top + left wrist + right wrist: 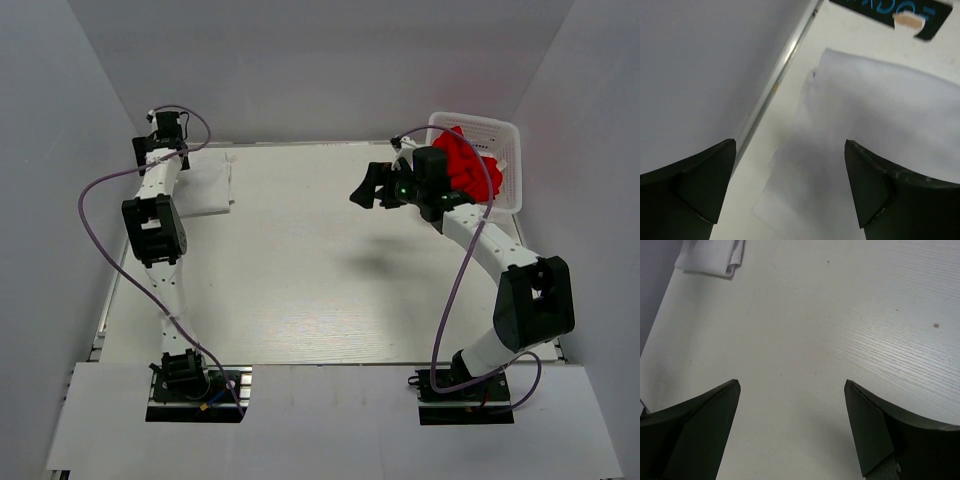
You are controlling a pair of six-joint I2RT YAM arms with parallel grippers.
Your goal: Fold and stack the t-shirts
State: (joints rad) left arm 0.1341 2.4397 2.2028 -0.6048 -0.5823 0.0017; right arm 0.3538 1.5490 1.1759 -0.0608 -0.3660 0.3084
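- The white t-shirt point(205, 185) lay as a flat, layered rectangle at the far left of the worktop point(320, 270), close to the side wall. A small dark mark point(813, 75) showed near one edge.
- The red t-shirt point(468, 165) sat bunched in a heap inside the white lattice basket point(492, 123) at the far right corner, well apart from the white one.
- The left claw point(790, 144) hung above the white t-shirt with its jaws spread wide and nothing between them.
- The right claw point(791, 382) was likewise wide apart and empty. It was poised over bare worktop just to the left of the basket and pointed away from it.
- Both garments looked like light, limp cloth. They would likely sag and drape from any single pinch, and a fold would probably slip open if dragged.
- The red heap offered no clear hem or shoulder. The sensible hold seemed to be a pinch on the highest ridge of cloth, lifted clear of the basket rim so the fabric did not catch on the lattice.
- Once it was spread on the worktop, a hold by two corners or by the shoulders, one claw each, would probably keep it taut for folding.
- The white stack was best taken by a folded edge with all layers pinched together, or left where it lay as the base of the stack.
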